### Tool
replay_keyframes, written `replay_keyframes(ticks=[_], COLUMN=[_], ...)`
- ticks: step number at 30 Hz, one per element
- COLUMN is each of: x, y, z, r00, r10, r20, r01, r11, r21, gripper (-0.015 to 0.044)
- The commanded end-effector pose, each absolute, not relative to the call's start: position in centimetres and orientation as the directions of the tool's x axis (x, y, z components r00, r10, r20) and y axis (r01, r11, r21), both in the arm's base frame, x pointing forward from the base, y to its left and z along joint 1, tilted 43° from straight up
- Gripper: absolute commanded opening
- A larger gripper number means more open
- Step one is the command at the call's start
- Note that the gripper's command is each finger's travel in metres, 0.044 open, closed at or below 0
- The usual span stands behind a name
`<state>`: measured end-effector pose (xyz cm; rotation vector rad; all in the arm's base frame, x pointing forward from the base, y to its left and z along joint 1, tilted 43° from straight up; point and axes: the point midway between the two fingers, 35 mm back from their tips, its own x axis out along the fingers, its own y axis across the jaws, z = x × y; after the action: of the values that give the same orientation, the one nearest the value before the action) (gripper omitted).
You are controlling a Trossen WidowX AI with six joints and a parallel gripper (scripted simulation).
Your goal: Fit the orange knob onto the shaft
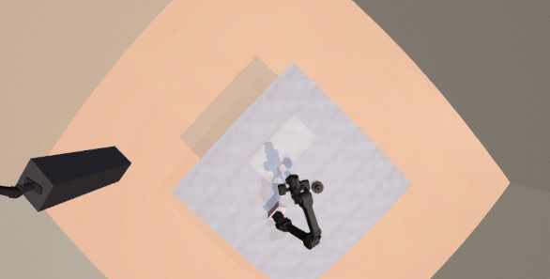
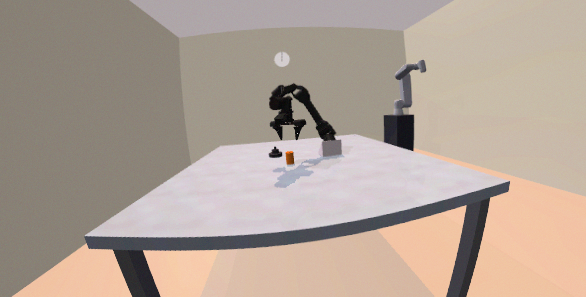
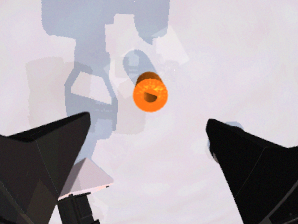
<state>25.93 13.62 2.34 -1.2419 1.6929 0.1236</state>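
The orange knob (image 2: pixel 290 158) (image 3: pixel 150 105) stands upright on the table, apart from the pedestal; the D-shaped hole in its top shows in the wrist view. It is hidden under the arm in the top view. The dark round pedestal (image 1: pixel 317 187) (image 2: pixel 275 154) with its upright shaft stands beside the knob; in the wrist view it is mostly or wholly hidden behind the right finger. My gripper (image 1: pixel 294 187) (image 2: pixel 289 139) (image 3: pixel 149 121) is open and empty, pointing down, well above the table. In the wrist view the knob lies between and a little beyond the fingertips.
The arm's pale base block (image 2: pixel 331 148) stands on the table (image 2: pixel 215 202) behind and to the right of the knob in the exterior view. A grey robot arm (image 2: pixel 406 89) on a black stand (image 2: pixel 398 129) is beyond the table. The arm's shadow falls around the knob.
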Motion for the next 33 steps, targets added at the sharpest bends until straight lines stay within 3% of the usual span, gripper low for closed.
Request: replay_keyframes(ticks=[1,8,10,33], x=[26.1,25.9,25.9,26.1], y=[13.6,13.5,13.5,10.2], z=[2.4,2.3,2.3,-1.2], r00=[0.025,0.025,0.025,0.025], r10=[-0.669,-0.669,-0.669,-0.67], r20=[-0.743,-0.743,-0.743,-0.742], r01=[-0.531,0.077,0.174,0.187], r11=[0.621,0.742,0.735,0.732], r21=[-0.576,-0.665,-0.655,-0.655], gripper=[0.044,0.044,0.044,0.044])
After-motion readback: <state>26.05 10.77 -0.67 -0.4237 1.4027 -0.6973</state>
